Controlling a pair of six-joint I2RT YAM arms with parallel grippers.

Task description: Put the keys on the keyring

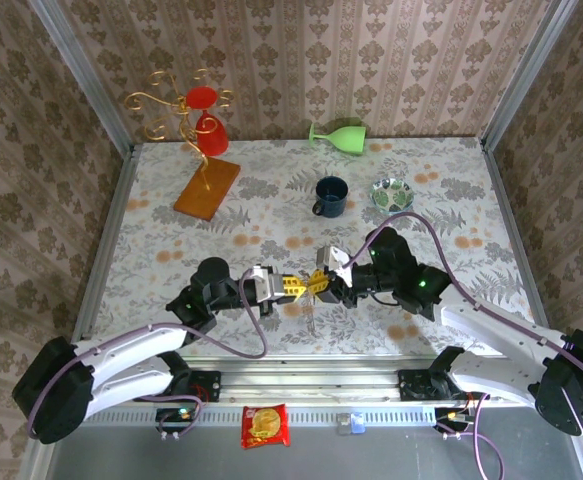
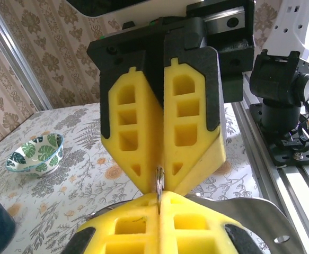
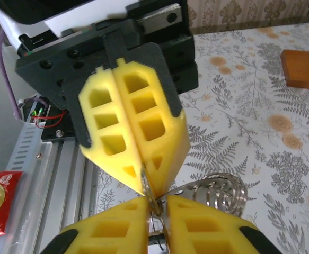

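1. Tabletop [image 1: 451, 190], fern-print cover, walled on three sides w/ patterned paper.
2. Both arms reach in from 6 o'clock. Left gripper [image 1: 297, 288] and right gripper [image 1: 323, 283] meet tip to tip near centre, just toward 6 o'clock.
3. Gold wire stand [image 1: 208, 187] on a wooden base at 10 o'clock, w/ a red cup [image 1: 207, 125] hung upside down on it.
4. Green goblet [image 1: 339, 135] lies on its side at 12 o'clock, by the back wall.
5. Blue mug [image 1: 330, 195] stands upright btwn goblet and grippers. Leaf-print bowl [image 1: 392, 191] is near it, at its 3 o'clock.
6. Red packet [image 1: 266, 425] lies off the tabletop at 6 o'clock.
7. Keyring [image 2: 159, 186] is pinched edge-on btwn the yellow pads. Only the left gripper is clamped narrow on it. Its silver wire loops [image 3: 220, 193] spread at 3 o'clock of the pinch in the right wrist view.
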